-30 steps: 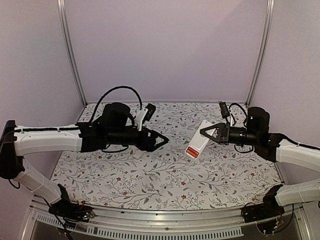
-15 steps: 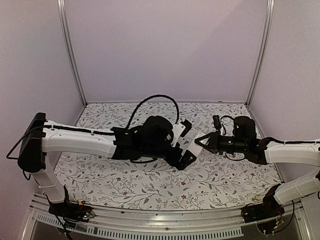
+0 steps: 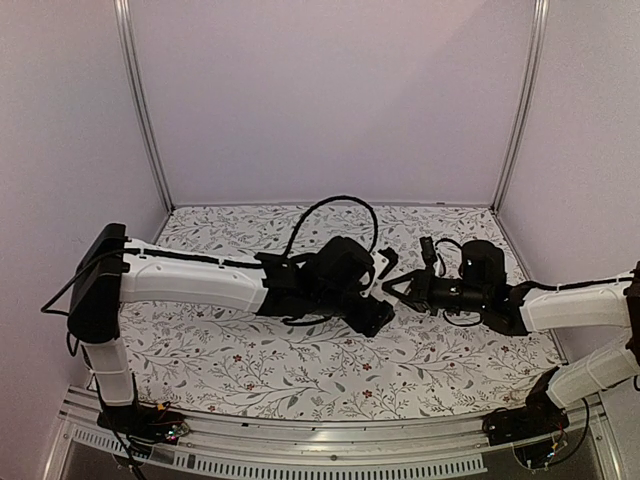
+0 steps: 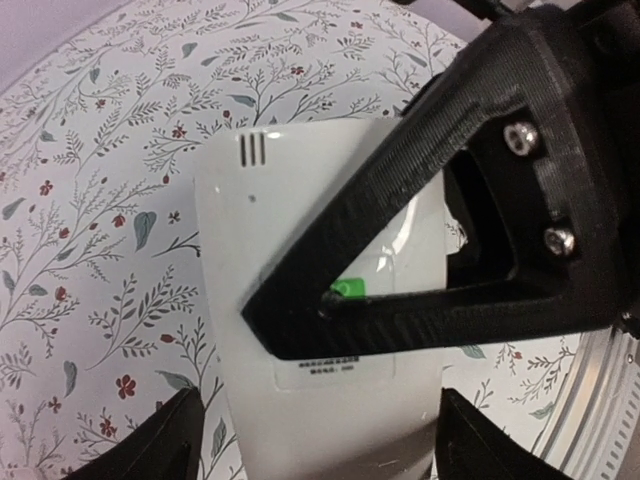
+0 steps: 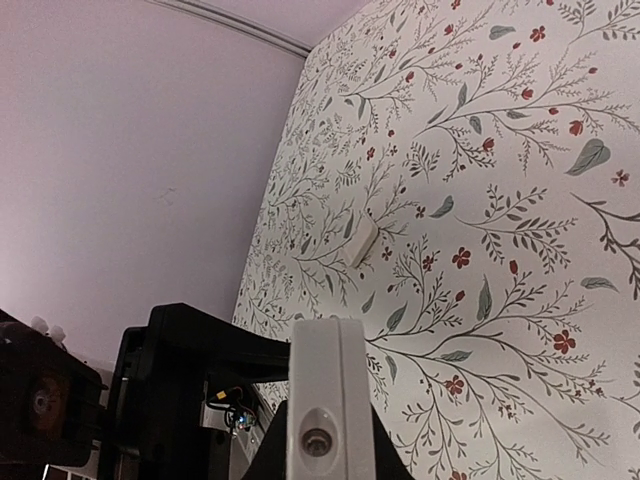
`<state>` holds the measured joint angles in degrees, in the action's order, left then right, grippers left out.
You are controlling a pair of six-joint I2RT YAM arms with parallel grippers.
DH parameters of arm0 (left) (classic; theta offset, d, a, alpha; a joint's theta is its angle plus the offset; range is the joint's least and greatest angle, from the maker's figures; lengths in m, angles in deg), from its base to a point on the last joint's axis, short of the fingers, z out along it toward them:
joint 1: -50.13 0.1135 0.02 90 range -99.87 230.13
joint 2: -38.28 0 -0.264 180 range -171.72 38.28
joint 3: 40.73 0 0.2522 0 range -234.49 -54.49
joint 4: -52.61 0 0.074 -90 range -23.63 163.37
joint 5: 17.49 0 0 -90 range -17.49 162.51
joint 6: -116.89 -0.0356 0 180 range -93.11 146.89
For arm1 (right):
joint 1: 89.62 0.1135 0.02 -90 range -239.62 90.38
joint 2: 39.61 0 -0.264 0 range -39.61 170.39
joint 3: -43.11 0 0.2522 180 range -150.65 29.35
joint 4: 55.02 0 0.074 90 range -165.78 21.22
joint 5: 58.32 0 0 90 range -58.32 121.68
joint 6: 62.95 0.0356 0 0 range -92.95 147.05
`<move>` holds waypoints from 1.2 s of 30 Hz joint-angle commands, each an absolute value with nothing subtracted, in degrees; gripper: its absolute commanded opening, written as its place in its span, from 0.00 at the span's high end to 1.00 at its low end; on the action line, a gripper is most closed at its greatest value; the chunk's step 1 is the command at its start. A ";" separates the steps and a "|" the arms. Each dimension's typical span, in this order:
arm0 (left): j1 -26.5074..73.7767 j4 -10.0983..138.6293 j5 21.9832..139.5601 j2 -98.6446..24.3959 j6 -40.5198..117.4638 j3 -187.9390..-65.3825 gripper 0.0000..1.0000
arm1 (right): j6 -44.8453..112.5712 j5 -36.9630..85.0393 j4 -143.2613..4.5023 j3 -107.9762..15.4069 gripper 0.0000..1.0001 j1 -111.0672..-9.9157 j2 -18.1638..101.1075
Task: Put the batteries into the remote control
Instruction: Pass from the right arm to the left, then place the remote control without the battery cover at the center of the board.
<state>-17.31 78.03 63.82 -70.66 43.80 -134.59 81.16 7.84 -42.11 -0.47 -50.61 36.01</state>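
Observation:
The remote control (image 4: 320, 230) is a white handset held above the table, with a small green spot and a clear printed label on the face I see. My right gripper (image 3: 393, 288) is shut on it; one of its black fingers (image 4: 400, 200) crosses that face. In the right wrist view the remote (image 5: 325, 390) shows end-on, between that gripper's (image 5: 325, 445) fingers. My left gripper (image 4: 320, 440) is open, with a finger on either side of the remote's near end. The left finger stands slightly clear of it. In the top view the left gripper (image 3: 372, 312) meets the right one at mid-table. The batteries are out of view.
A small flat white piece (image 5: 362, 242) lies on the floral tablecloth (image 3: 250, 350). The left arm (image 3: 200, 285) stretches across the table's middle. Lilac walls and metal posts (image 3: 140, 110) close in the back and sides.
The left arm swung right across the table until its jaws came around the remote. The right gripper carried the remote left and lower, toward the centre.

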 commanded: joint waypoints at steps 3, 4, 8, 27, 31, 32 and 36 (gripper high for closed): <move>-17.06 80.15 64.66 -72.54 43.11 -136.51 0.29 | 82.64 8.13 -38.11 0.38 0.93 -49.96 36.36; -16.82 79.98 65.26 -72.55 43.30 -136.50 0.32 | 82.68 8.12 -37.99 0.49 0.92 -49.93 36.41; -16.02 79.34 67.13 -71.79 42.20 -135.45 0.47 | 82.51 7.86 -37.98 0.96 0.85 -50.06 36.44; -11.39 108.14 77.77 -83.47 16.51 -145.31 0.56 | 74.11 7.45 -65.44 7.29 0.06 -67.09 14.67; -11.40 112.98 78.74 -87.98 14.13 -150.55 0.57 | 72.10 6.23 -66.98 7.34 0.05 -67.92 12.30; -11.39 113.49 78.83 -88.88 13.59 -151.65 0.57 | 71.80 6.20 -67.21 7.37 0.05 -67.97 12.11; -11.47 117.20 78.36 -92.20 11.31 -155.53 0.55 | 70.92 6.17 -67.03 7.55 0.05 -67.95 11.81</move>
